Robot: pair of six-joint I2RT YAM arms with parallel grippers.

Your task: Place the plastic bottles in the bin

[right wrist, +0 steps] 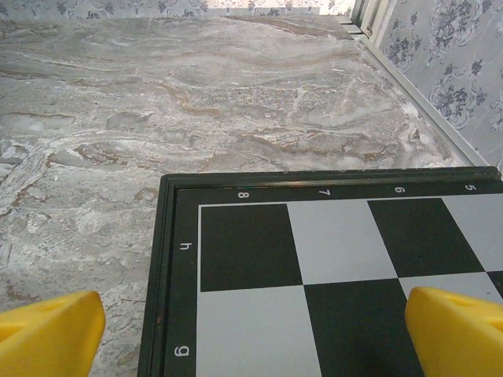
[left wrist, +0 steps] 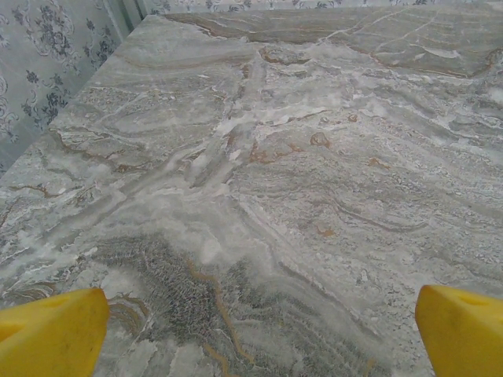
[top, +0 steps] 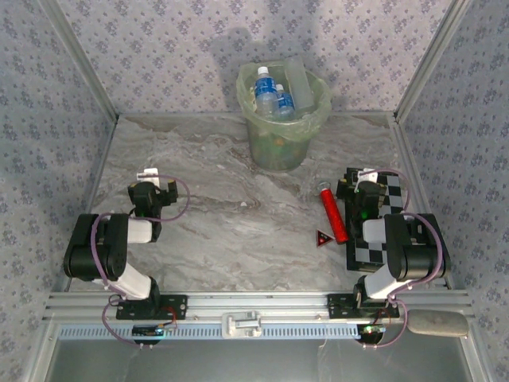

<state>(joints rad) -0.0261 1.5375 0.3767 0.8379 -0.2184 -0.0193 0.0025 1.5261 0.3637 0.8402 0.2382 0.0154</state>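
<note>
bottles (top: 269, 91) in bin (top: 278, 151), far ahead of fingers (left wrist: 47, 334) | left gripper (left wrist: 251, 334) wide apart, empty | right gripper (right wrist: 251, 334) wide apart, empty, above chessboard (right wrist: 330, 267) — likely resting, no bottles left to grab

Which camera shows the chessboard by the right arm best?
Right wrist: the chessboard lies close, squares and edge labels readable. Top external shows it small, largely covered by the right arm. Left wrist faces the marble table.

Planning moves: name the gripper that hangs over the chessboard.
The right gripper: the chessboard lies below it, while the left gripper hangs over the marble table.
</note>
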